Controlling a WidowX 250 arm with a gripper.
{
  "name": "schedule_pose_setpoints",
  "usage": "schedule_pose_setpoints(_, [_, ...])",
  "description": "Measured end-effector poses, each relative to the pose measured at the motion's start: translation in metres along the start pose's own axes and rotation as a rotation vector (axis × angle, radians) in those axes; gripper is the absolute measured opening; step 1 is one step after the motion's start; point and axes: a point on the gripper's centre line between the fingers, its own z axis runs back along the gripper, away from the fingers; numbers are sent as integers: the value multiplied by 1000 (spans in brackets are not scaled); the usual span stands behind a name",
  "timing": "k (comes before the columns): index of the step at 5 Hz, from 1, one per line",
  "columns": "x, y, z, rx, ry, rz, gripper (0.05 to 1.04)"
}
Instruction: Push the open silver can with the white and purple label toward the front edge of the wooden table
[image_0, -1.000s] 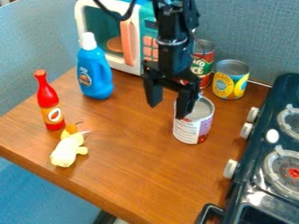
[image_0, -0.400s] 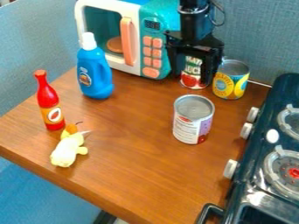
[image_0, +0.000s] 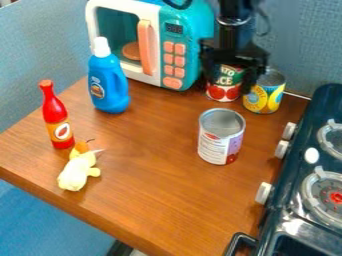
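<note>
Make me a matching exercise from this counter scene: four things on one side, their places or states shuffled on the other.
Things
1. Claw
2. Blue bottle
3. Yellow plush toy
4. White-and-purple-labelled can

Places and states
A. Lying beside the red bottle
B. Standing apart from the other cans, nearer the stove knobs
C. At the can with tomatoes on its label
D. Upright in front of the microwave

Right pairs: 1-C, 2-D, 3-A, 4-B

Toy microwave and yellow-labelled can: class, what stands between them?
A tomato can, partly hidden by the tool; the camera view shows this.
</note>
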Motion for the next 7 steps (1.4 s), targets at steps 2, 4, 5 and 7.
schedule_pose_setpoints(2, [3, -9, -13, -11, -65, 62, 1001])
schedule_pose_setpoints(4, [-24, -5, -49, 13, 35, 52, 1001])
schedule_pose_setpoints(5, [-44, -4, -61, 8, 95, 49, 1001])
schedule_pose_setpoints(7, [-95, -4, -51, -21, 192, -20, 1001])
